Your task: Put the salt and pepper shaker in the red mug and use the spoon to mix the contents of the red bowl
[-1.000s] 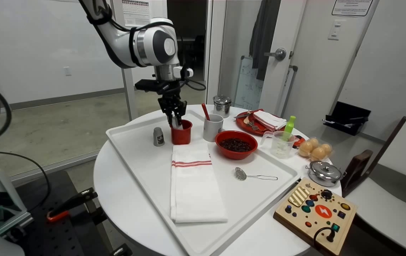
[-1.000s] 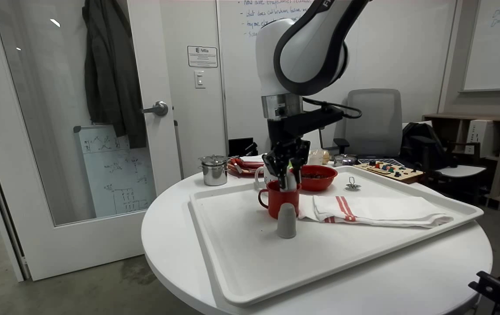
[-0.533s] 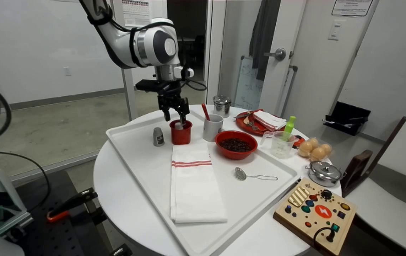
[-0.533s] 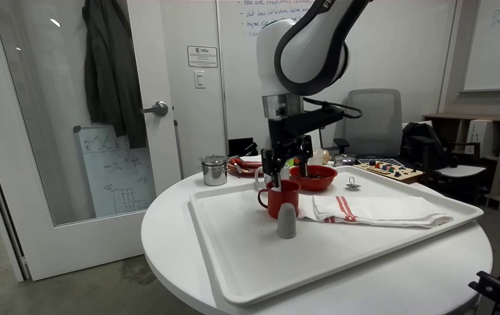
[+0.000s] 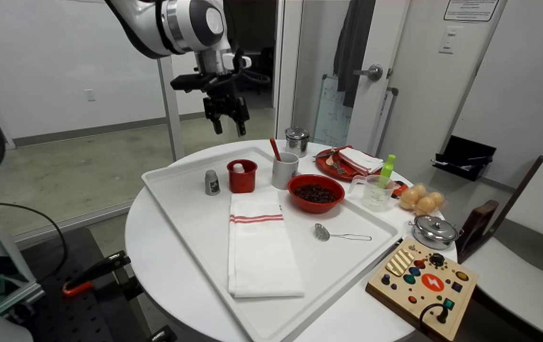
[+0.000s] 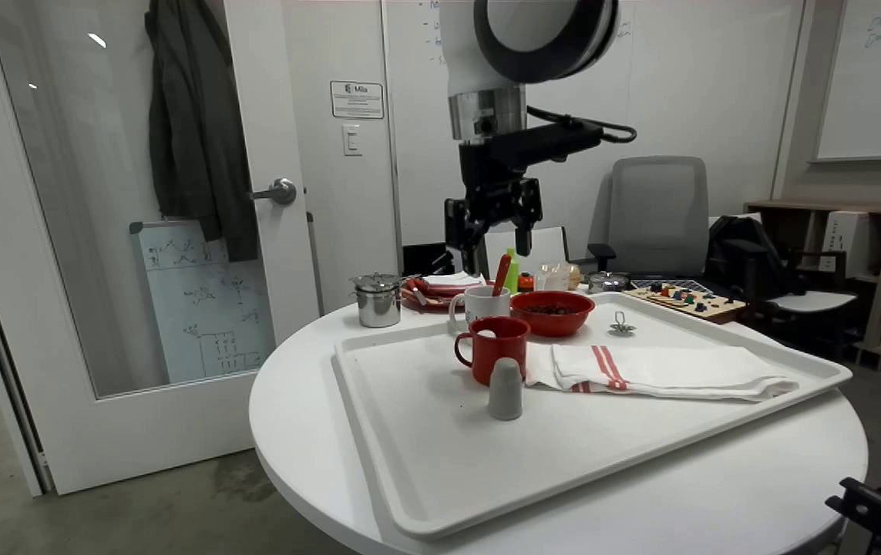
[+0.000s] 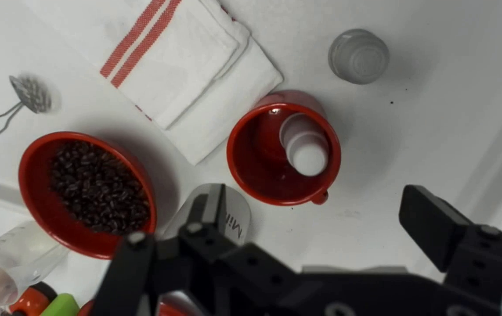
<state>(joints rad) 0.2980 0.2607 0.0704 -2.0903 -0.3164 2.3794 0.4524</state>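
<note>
The pale shaker leans inside the red mug, its white top showing just above the rim in an exterior view. Upright on the tray beside the mug is the dark grey shaker, with nothing touching it. My gripper hangs in the air well above the mug. In the wrist view its fingers stand wide apart with nothing between them. Dark beans fill part of the red bowl. The spoon, silvery with a perforated round head and wire handle, lies on the tray in front of the bowl.
A white mug with a red handle sticking out stands between red mug and bowl. A folded striped towel lies on the tray. Around the tray sit a metal canister, a red plate, a measuring cup and a wooden panel.
The fingers have opened and let go of the pale shaker, which stays in the red mug. The arm has then risen clear of the mug. Everything else on the tray is unmoved.
</note>
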